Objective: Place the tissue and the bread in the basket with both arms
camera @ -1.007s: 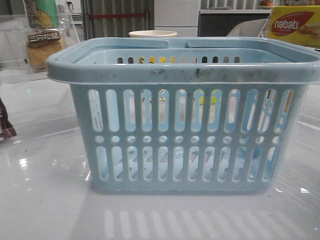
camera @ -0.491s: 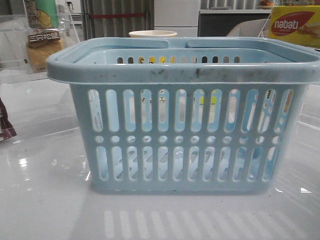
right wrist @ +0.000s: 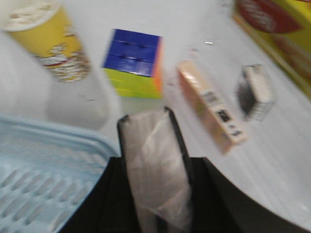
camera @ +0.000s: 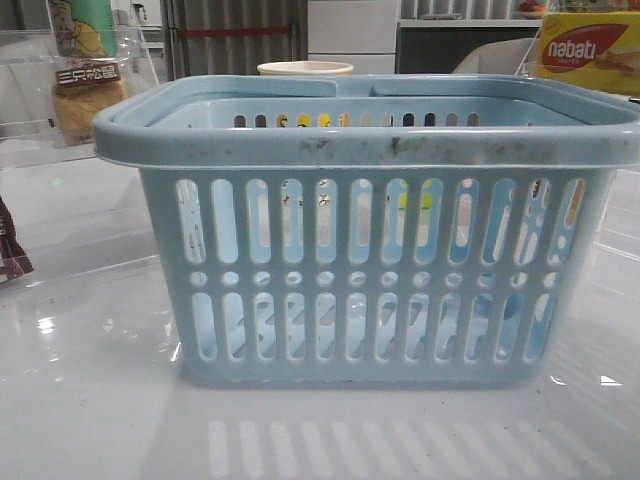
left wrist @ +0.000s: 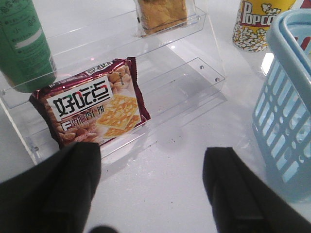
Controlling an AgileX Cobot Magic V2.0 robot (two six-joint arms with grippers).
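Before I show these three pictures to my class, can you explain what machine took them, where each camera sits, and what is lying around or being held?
A two-armed robot took them. The front camera faces a light-blue basket on a white table. The other cameras sit on the wrists. The left gripper is open over the table, near a clear shelf holding a maroon cracker pack and the bread. The right gripper holds a dark-edged pack, apparently the tissue, beside the basket. A popcorn cup and a colour cube stand nearby.
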